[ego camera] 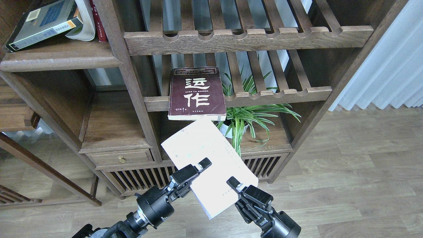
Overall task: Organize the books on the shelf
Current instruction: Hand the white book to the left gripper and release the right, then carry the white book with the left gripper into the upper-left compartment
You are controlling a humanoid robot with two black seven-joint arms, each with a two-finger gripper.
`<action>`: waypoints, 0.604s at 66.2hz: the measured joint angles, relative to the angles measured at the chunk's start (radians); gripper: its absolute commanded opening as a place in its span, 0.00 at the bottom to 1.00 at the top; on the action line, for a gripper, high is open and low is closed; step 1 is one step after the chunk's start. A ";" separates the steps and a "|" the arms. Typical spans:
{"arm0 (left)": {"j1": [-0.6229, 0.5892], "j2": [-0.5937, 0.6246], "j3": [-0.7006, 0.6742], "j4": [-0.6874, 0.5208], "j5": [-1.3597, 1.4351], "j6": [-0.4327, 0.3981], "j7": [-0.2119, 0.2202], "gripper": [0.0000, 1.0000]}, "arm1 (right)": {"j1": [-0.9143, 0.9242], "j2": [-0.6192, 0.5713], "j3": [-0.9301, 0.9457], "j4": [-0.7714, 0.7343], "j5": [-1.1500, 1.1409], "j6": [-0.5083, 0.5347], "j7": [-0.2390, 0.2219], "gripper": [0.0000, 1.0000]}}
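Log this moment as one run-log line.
left gripper: on white book | right gripper: on same book | book: held in air | maroon book: on slatted rack

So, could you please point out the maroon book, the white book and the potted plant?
maroon book (197,94): head view, middle of its front cover.
white book (211,155): head view, bare cover above the grippers.
potted plant (251,115): head view, its green leaves.

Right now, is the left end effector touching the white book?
Touching. The head view shows the left end effector with one finger lying on the cover of the white book, at its left edge.
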 measured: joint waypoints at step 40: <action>-0.240 0.337 -0.280 -0.002 0.160 0.000 0.091 0.00 | 0.000 -0.067 0.022 -0.014 0.002 0.000 0.006 0.84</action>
